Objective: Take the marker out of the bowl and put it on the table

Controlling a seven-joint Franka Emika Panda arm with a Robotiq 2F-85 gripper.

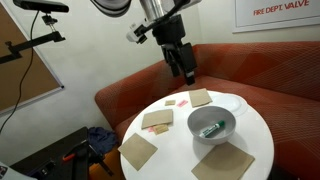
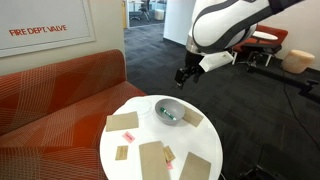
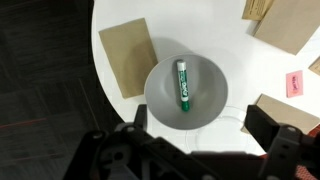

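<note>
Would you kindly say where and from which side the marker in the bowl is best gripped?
Probably mid-barrel, from straight above, jaws closing across its thin width: the marker lies flat on the floor of the bowl, whose walls block any sideways approach.

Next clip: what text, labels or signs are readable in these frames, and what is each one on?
"FIRE DEPT. VALVE": red letters on the white wall sign, seen in both exterior views.
Print on the marker lying in the bowl: too small to read.
Nothing else is legible.
</note>
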